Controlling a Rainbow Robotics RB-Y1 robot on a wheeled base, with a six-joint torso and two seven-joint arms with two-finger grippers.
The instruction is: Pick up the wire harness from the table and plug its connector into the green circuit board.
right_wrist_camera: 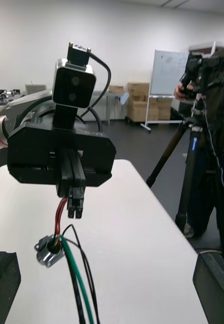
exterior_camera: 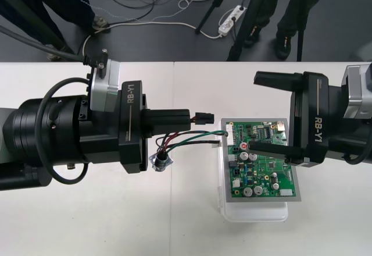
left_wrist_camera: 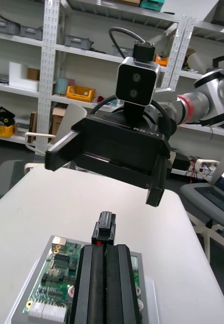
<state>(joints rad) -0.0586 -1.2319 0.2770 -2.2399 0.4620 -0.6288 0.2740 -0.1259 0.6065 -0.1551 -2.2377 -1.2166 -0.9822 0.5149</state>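
Observation:
My left gripper (exterior_camera: 187,117) is shut on the harness's small black plug (exterior_camera: 202,117), which sticks out past the fingertips toward the green circuit board (exterior_camera: 263,162). The plug (left_wrist_camera: 104,229) hovers just short of the board (left_wrist_camera: 50,286), apart from it. Red, black and green wires (exterior_camera: 192,138) hang under the fingers, and the round metal socket (exterior_camera: 161,162) dangles below them. My right gripper (exterior_camera: 254,112) stands open over the board's far side, one finger across it. In the right wrist view the left gripper (right_wrist_camera: 74,195) holds the plug (right_wrist_camera: 75,206), with the socket (right_wrist_camera: 48,250) hanging.
The board rests on a white base (exterior_camera: 256,212) right of the table's middle. The right gripper (left_wrist_camera: 117,152), camera on top, faces my left fingers closely across the board. Bare table lies in front of and behind the board.

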